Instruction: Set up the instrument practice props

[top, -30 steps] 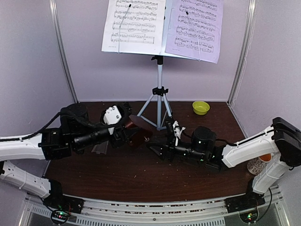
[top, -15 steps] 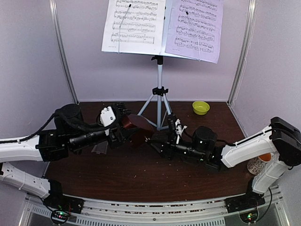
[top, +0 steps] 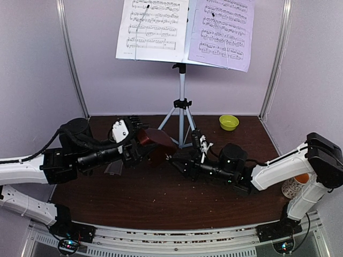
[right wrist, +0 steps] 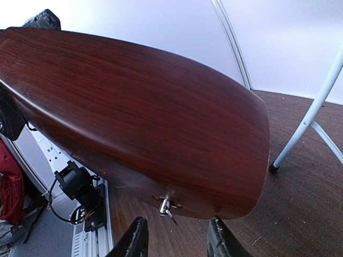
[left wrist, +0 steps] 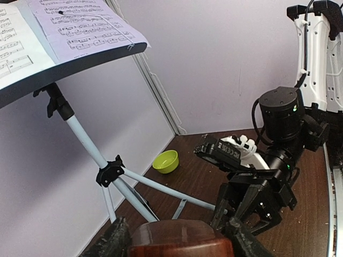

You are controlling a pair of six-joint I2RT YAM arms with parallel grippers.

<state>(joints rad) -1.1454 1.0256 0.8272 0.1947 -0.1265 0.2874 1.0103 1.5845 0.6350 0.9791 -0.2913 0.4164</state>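
Now: left claw clamps dark-red metronome, fingers pressed on both its sides. Metronome held tilted, just in front of music stand legs, over table. Right claw points at metronome's wooden side from stand's front right, jaws narrowly apart, gripping nothing. Small metal key on metronome sits just above gap between its fingertips. White sheet and lavender sheet rest side by side atop stand. Green bowl lies right of stand's legs.

The metronome is before the music stand, bowl at its right.
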